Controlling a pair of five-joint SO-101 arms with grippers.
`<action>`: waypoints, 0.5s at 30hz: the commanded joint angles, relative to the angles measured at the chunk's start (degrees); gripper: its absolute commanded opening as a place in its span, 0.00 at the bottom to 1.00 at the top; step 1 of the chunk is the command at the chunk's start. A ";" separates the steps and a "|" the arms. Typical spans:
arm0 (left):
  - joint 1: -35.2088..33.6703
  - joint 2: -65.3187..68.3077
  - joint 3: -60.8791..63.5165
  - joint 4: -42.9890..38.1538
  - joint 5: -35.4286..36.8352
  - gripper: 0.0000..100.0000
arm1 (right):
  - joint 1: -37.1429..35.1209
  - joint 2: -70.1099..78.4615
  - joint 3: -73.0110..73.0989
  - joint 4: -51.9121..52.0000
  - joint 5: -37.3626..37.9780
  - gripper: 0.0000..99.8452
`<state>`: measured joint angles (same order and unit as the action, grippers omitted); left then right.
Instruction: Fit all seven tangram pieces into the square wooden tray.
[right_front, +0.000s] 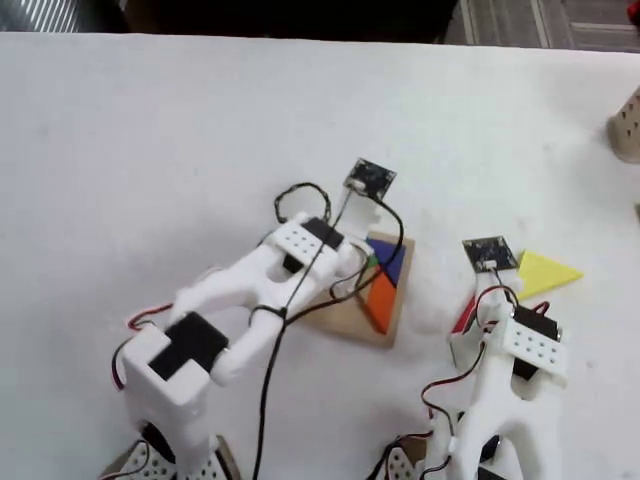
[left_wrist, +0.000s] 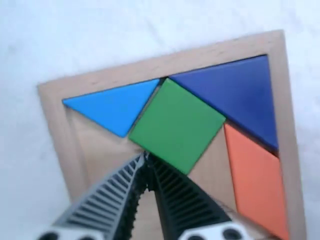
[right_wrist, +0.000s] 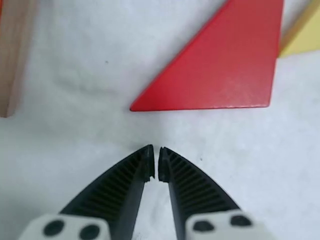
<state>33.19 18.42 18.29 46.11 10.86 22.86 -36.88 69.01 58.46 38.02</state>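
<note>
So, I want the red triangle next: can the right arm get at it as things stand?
Probably yes: the right gripper, shut, sits just short of the red triangle with only bare table between them. The yellow piece lies at its far side.

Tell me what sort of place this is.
Probably a robotics lab or hobby workbench: a white table carries a left arm and right arm with exposed wiring, plus a wooden tangram tray.

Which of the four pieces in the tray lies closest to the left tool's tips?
The green square: one edge sits at the tips of the left tool. The light blue triangle, dark blue triangle and orange piece lie farther.
</note>
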 joint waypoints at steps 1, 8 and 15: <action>0.84 -0.13 -1.93 -3.87 2.29 0.02 | 0.31 -1.63 -0.26 -0.75 1.23 0.02; 0.48 -1.36 -2.37 -0.53 3.69 0.02 | 0.31 -1.63 -0.26 -0.75 1.32 0.02; 0.66 -10.68 2.02 3.34 3.60 0.02 | 0.31 -1.63 -0.26 -0.75 1.23 0.02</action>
<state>33.54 14.90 18.64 48.57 14.11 22.86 -36.88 69.01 58.46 38.73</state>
